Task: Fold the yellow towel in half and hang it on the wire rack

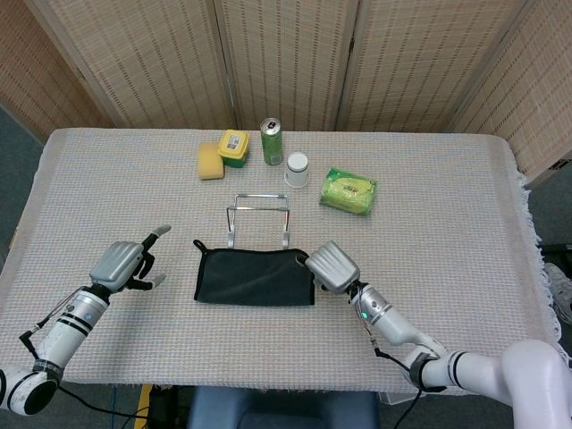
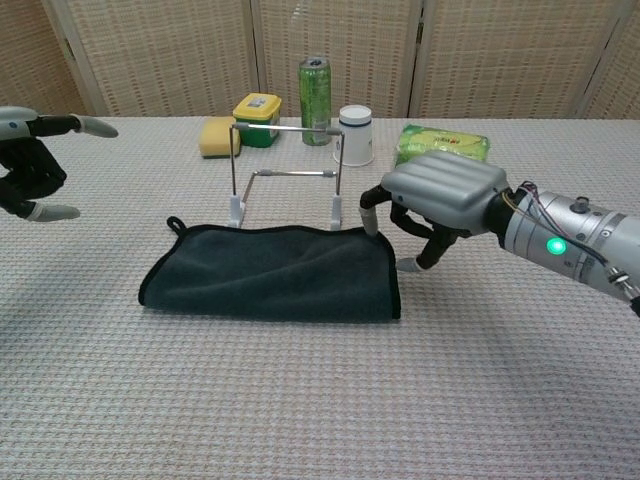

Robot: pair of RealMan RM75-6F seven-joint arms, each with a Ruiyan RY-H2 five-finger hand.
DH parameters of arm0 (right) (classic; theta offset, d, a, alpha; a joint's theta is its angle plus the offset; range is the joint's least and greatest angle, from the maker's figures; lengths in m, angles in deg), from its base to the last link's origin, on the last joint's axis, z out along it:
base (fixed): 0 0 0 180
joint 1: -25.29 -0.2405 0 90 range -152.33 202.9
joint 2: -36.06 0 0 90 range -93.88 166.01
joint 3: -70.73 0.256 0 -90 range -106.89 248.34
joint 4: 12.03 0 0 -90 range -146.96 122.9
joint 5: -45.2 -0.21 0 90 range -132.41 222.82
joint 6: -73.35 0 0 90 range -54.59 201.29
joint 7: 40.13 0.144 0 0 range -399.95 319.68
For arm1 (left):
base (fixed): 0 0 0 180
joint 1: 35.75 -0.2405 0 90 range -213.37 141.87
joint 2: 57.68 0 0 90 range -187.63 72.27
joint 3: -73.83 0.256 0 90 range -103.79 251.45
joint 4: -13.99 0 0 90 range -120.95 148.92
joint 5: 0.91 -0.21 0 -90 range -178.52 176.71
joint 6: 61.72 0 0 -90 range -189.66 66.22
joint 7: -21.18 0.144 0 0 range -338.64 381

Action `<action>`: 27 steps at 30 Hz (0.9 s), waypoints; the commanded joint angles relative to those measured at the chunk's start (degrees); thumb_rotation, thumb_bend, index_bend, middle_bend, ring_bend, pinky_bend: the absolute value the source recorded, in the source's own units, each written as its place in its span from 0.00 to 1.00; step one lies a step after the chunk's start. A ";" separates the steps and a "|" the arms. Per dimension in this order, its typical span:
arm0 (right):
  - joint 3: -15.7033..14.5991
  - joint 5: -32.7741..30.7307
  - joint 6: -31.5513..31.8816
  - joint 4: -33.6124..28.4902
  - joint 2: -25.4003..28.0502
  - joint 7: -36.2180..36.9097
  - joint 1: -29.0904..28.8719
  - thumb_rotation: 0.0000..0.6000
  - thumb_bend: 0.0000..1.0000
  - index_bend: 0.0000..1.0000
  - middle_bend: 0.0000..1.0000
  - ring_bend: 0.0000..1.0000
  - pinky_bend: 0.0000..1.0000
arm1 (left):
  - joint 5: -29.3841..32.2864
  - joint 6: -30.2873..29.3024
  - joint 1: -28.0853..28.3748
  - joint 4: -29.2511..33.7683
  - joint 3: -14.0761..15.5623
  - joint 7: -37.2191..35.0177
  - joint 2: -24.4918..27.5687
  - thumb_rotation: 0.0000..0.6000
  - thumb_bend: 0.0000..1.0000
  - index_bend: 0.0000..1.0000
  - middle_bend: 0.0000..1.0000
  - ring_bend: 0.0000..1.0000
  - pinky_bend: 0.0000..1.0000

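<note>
The towel (image 1: 255, 277) (image 2: 270, 275) lies folded flat on the table, its dark side up and no yellow showing. Just behind it stands the wire rack (image 1: 259, 214) (image 2: 285, 175), bare. My right hand (image 1: 332, 266) (image 2: 440, 195) hovers at the towel's right end, off the cloth, fingers loosely curved downward and holding nothing. My left hand (image 1: 121, 264) (image 2: 30, 170) is well to the left of the towel, one finger and the thumb stretched out, empty.
Behind the rack stand a green can (image 1: 271, 141), a white cup (image 1: 297, 168), a yellow sponge (image 1: 210, 161) and a yellow-lidded tub (image 1: 234, 147). A green packet (image 1: 349, 190) lies at the back right. Woven screens close off the far side.
</note>
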 commanded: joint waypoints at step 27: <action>-4.25 8.16 0.98 14.14 -6.23 2.05 -1.66 1.00 0.25 0.50 0.85 1.00 1.00 | 1.23 1.78 -0.76 0.92 -0.35 -0.86 1.13 1.00 0.34 0.05 0.84 0.77 0.87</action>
